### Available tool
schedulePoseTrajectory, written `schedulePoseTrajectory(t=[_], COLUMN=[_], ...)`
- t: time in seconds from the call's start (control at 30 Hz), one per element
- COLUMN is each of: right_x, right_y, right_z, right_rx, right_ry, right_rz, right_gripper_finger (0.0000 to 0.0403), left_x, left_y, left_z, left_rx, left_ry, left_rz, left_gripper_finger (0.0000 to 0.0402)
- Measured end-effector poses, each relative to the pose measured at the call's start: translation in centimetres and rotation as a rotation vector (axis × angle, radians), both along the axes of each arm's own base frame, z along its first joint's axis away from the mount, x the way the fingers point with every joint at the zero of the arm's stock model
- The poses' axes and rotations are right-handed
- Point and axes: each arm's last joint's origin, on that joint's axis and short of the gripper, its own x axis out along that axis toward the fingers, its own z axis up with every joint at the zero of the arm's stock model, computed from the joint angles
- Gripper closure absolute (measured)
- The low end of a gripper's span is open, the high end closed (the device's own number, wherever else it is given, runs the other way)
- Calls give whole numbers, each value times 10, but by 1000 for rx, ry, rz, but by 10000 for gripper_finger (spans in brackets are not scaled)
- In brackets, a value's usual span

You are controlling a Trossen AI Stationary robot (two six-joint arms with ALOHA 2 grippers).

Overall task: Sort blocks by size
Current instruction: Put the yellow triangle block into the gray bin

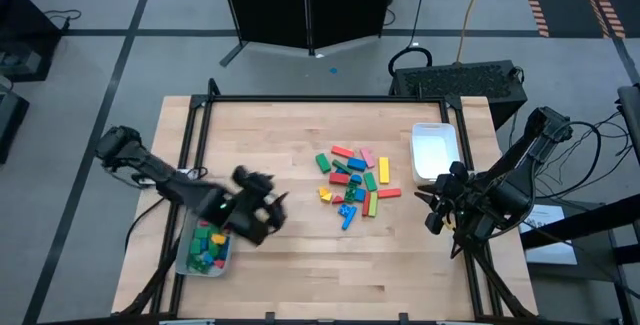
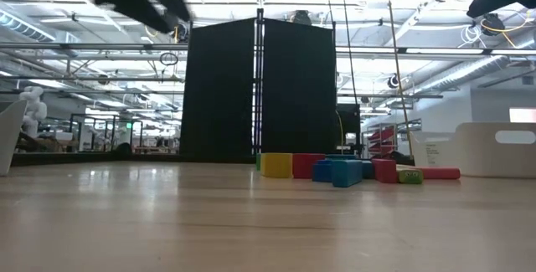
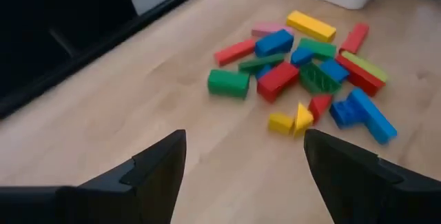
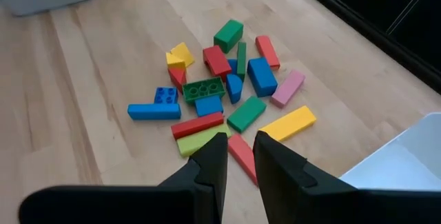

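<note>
The loose blocks lie in a heap near the middle of the table. The left gripper is to the left of the heap, apart from it, its fingers spread wide and empty. It is just beside the left tray, which holds more blocks. The right gripper waits to the right of the heap, near the empty white tray, its fingers narrow and holding nothing.

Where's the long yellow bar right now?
High view: the long yellow bar lies at the pile's right edge, on the side toward the white tray, beside the pink block.
</note>
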Motion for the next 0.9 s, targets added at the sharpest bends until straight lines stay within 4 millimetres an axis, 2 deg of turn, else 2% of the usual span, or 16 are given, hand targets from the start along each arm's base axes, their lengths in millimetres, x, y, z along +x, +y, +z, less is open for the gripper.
schedulePoseTrajectory(t=[0.23,0.4,0.63,0.9], right_x=[0,0,0,0], right_y=[0,0,0,0], right_z=[0,0,0,0], right_rx=[-1,0,0,0], right_ry=[-2,-2,-3,-3], right_rz=[1,0,-1,0], right_gripper_finger=[334,334,334,334], left_x=[66,95,113,120], left_y=[46,76,87,79], left_z=[-26,-56,-90,-121], left_rx=[-17,-106,-178,-296], left_ry=[91,104,125,146], left_rz=[-190,-236,-239,-181], left_gripper_finger=[107,107,107,107])
